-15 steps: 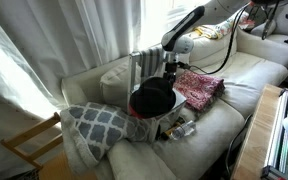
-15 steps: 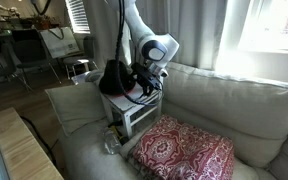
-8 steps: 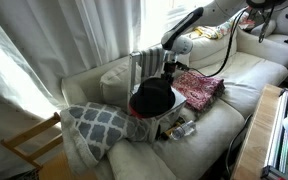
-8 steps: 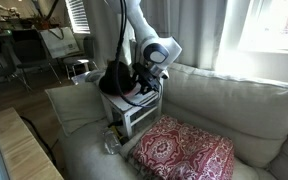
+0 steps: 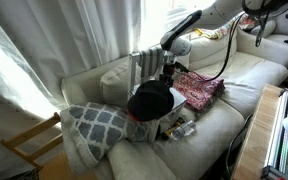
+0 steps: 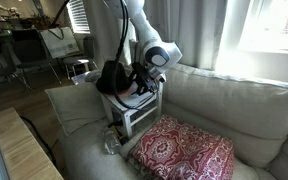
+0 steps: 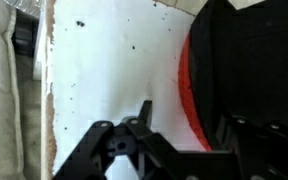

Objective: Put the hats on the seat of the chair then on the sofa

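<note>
Cream sofa (image 5: 249,72) fills both exterior views and carries the small grey-white chair (image 6: 136,118) on its cushions. The black hat (image 5: 151,100) sits over the chair seat, above the red hat (image 7: 187,85), whose rim shows beneath it. In the wrist view both hats occupy the 3 o'clock side of the speckled seat. The pincer (image 7: 187,118) enters from 6 o'clock with its fingers astride the brims; whether it grips them cannot be told. In an exterior view a patterned cloth (image 6: 184,150) lies at the chair's 5 o'clock.
</note>
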You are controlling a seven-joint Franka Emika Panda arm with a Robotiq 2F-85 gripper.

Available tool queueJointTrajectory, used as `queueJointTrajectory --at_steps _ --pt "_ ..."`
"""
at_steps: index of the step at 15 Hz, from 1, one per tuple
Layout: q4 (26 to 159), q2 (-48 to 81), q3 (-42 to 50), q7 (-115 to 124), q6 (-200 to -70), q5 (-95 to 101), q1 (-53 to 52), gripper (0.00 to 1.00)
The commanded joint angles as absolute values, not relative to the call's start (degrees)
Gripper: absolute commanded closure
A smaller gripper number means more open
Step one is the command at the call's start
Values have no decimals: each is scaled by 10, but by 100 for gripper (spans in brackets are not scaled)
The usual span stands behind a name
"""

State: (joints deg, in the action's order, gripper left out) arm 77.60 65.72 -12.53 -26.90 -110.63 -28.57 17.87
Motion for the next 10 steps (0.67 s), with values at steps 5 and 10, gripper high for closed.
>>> queueJointTrajectory --at_steps 5,10 --pt "706 718 -131 -238 -1050 -318 186 100" --pt "673 739 -139 -253 -976 -352 207 99"
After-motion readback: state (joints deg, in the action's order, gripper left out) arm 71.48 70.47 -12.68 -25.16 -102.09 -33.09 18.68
